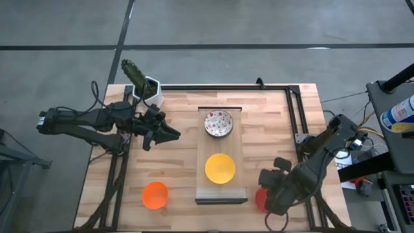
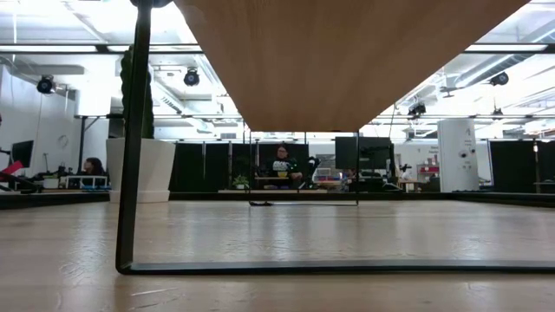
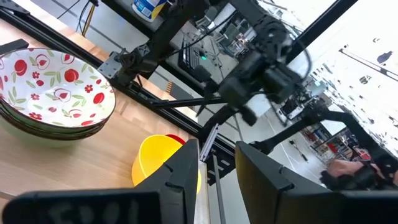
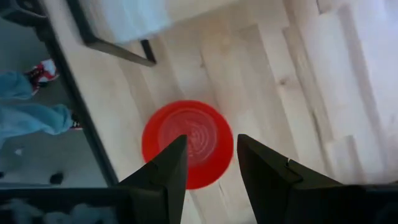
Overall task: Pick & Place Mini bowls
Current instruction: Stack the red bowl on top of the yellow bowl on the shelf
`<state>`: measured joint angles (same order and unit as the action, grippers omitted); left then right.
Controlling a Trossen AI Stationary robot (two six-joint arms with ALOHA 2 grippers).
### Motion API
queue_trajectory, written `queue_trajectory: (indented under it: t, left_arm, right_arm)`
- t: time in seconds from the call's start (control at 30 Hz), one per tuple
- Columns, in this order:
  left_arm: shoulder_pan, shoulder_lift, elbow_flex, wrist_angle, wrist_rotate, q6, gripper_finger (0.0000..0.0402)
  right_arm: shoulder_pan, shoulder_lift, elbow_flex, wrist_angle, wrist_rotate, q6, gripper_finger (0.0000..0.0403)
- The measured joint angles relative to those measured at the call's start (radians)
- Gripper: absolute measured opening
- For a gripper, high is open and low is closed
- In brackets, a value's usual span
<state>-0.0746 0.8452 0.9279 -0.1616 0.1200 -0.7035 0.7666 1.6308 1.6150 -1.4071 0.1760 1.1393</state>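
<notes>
A stack of white speckled bowls point(image 1: 218, 123) and a yellow bowl point(image 1: 220, 168) sit on a raised wooden board point(image 1: 236, 145). An orange bowl point(image 1: 155, 195) and a red bowl point(image 1: 260, 199) rest on the table. My right gripper point(image 1: 270, 193) hovers open over the red bowl point(image 4: 186, 144), one finger over its inside and the other just outside its rim in the right wrist view. My left gripper point(image 1: 169, 133) is open and level, left of the board, pointing toward the speckled stack point(image 3: 53, 87) and the yellow bowl point(image 3: 158, 165).
A white square pot with a cactus point(image 1: 147, 87) stands at the table's far left, just behind the left arm. A black metal frame point(image 1: 294, 110) runs along the far and right edges. The low view shows the board's underside point(image 2: 347, 61) and its metal leg point(image 2: 132, 173).
</notes>
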Motion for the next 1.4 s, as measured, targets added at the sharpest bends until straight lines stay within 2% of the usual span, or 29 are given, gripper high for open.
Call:
queue_trajectory:
  t: [0.3,0.57,0.77,1.1,1.2,1.4]
  left_arm:
    - [0.000,0.000,0.000,-0.004,0.000,-0.009,0.0100]
    - [0.001,0.000,0.000,-0.004,0.000,-0.012,0.0100]
    - [0.001,0.000,0.000,-0.004,0.000,-0.012,0.0100]
    - [0.000,0.000,0.000,-0.004,0.000,-0.012,0.0100]
    - [0.000,0.000,0.000,-0.004,0.000,-0.012,0.0100]
    - [0.000,0.000,0.000,-0.004,-0.001,-0.012,0.0100]
  right_arm:
    - [0.001,-0.162,-0.392,0.287,-0.080,0.089,0.0137]
    - [0.001,-0.211,-0.611,0.468,-0.136,0.225,0.0137]
    - [0.001,-0.203,-0.712,0.604,-0.182,0.273,0.0137]
    - [0.001,-0.202,-0.791,0.612,-0.181,0.364,0.0136]
    - [0.001,-0.202,-0.806,0.630,-0.182,0.389,0.0129]
    - [-0.001,-0.201,-0.843,0.779,-0.185,0.405,0.0100]
